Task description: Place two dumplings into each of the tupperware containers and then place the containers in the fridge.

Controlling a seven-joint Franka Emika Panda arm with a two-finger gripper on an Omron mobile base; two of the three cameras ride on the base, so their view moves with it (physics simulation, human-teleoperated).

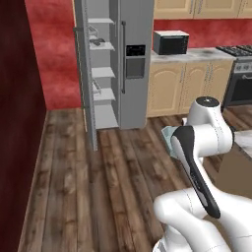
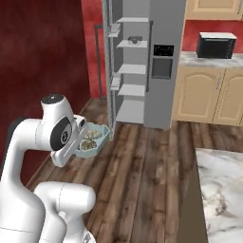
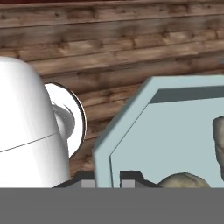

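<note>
The gripper (image 3: 108, 178) pinches the rim of the pale blue container (image 2: 93, 139) holding dumplings (image 2: 88, 138), well short of the open fridge (image 2: 142, 61)

My two base cameras look forward and down from behind, sharing the open fridge (image 1: 110, 59) (far off); my hand camera sits close above the container.

Microwave (image 1: 171, 42): black box with white top, on the counter (image 1: 197, 53) at 1 o'clock in the left base view.
Cabinets (image 1: 189, 86): light wood doors below that counter.
Stove (image 1: 240, 74): dark, at 2 o'clock.
Floor (image 1: 118, 167): dark wood planks.
Wall (image 1: 51, 49): red.
Marble counter (image 2: 223, 190): at 4 o'clock in the right base view.
</note>
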